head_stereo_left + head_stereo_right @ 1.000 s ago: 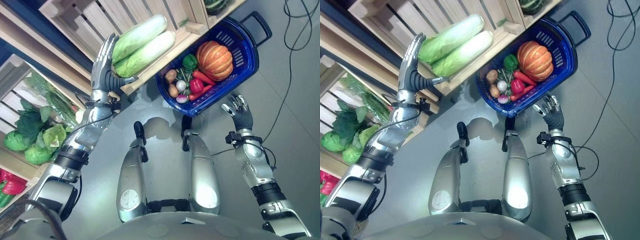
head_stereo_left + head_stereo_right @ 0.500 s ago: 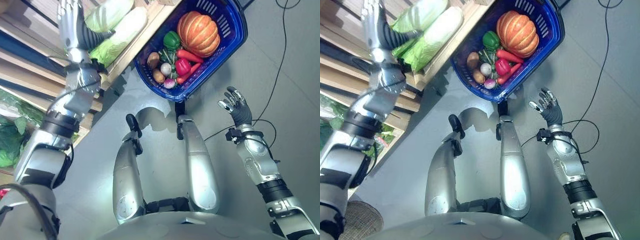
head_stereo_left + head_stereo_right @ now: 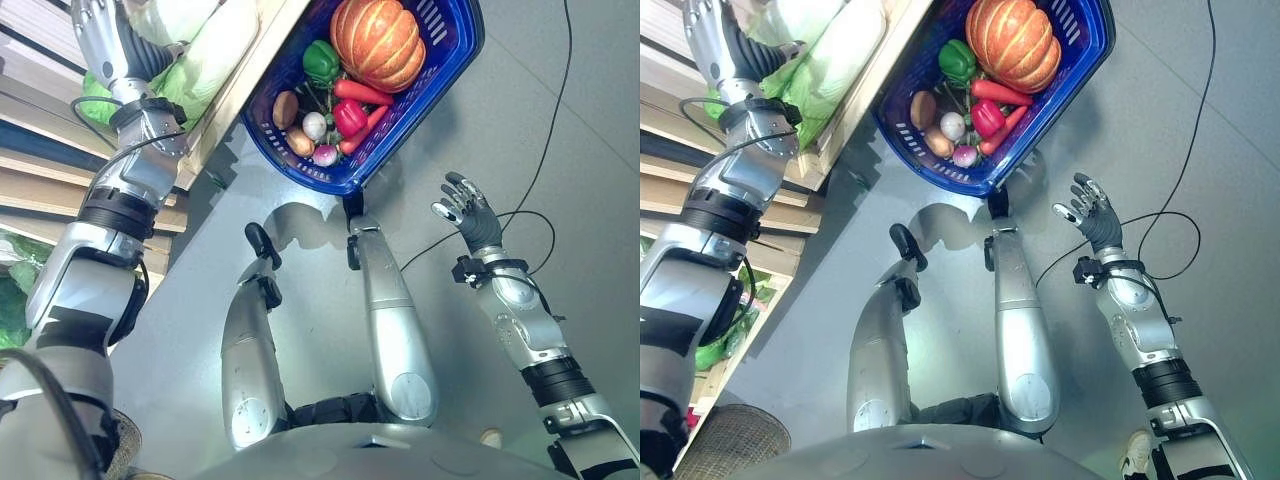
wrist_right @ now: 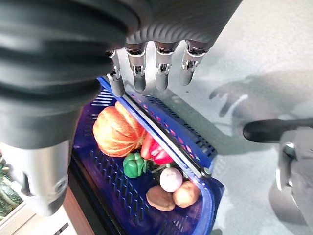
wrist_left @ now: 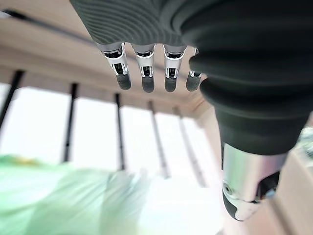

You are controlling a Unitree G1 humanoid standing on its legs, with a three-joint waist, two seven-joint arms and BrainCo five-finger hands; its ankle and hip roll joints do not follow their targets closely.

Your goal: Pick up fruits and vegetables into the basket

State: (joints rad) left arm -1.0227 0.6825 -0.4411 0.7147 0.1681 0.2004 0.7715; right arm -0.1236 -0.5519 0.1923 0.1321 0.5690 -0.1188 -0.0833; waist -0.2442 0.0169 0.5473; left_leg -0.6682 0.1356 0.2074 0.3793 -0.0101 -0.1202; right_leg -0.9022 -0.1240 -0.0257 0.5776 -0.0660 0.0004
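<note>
Blue basket (image 3: 455, 60) top centre, holding pumpkin (image 3: 378, 42), green pepper (image 3: 321, 61), carrot, radishes. Left hand (image 3: 100, 40) upper left, open beside cabbages (image 3: 205, 50) on wooden shelf (image 3: 235, 85), cabbage tops cropped. Right hand (image 3: 465, 208) mid-right, released, empty.

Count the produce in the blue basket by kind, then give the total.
Pumpkin: 1
Bell peppers: 2, one green and one red
Carrots: 2
Potatoes: 2
Small round whitish bulbs: 2
Total: 9
</note>
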